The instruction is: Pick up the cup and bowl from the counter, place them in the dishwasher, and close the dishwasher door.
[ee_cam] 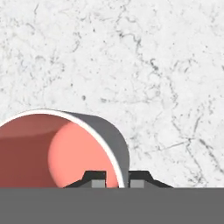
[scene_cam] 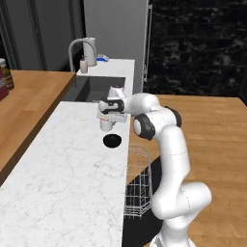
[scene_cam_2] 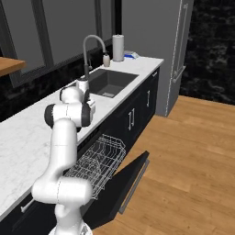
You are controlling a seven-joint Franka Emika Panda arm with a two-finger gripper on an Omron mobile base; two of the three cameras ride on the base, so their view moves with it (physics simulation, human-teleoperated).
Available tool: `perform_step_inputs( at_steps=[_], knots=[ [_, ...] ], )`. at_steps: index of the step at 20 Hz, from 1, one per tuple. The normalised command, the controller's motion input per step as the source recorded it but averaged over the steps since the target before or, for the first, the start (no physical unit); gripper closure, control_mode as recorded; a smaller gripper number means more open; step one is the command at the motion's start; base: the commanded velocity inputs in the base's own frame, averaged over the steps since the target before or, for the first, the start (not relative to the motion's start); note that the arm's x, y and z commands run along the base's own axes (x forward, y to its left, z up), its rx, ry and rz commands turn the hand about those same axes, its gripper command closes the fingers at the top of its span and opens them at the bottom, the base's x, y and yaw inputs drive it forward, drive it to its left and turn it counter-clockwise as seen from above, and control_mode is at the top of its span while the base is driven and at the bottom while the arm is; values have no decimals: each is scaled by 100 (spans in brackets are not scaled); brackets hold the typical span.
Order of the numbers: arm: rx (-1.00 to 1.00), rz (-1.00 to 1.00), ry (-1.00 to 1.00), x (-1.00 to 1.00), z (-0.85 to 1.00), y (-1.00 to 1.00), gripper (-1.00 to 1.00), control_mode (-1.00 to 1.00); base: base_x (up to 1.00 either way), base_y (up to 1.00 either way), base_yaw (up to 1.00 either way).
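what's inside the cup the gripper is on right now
The cup shows a bare pinkish-red inside, nothing in it. The gripper pinches its rim, one finger inside; the cup's near part is cut off by the frame.

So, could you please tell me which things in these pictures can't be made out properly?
- Cup: its lower part is cut off by the bottom edge in the hand view; in the left base view the hand covers its top.
- Gripper: just the fingertips show, one each side of the cup wall.
- Bowl: too small to see inside, left base view.
- Dishwasher: interior behind the rack hidden by the arm, right base view.

The cup (ee_cam: 57,151) is cut off by the hand view's left edge and bottom.
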Motion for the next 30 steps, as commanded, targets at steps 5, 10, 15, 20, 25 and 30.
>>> perform_step_inputs(
  at_steps=[5, 10, 15, 20, 25, 30],
  knots=[
    [1, 0, -2, -22, 0, -23, 100, -100, 0, 0, 0],
    [7, 0, -12, -60, 0, -100, 100, -100, 0, 0, 0],
    [8, -2, -8, -79, 0, -100, 100, -100, 0, 0, 0],
    [8, -5, -3, -100, 0, -99, 100, -100, 0, 0, 0],
    [8, -2, 0, -99, 0, -61, 100, -100, 0, 0, 0],
    [9, 0, 0, -64, -8, -31, 100, -100, 0, 0, 0]
  ],
)
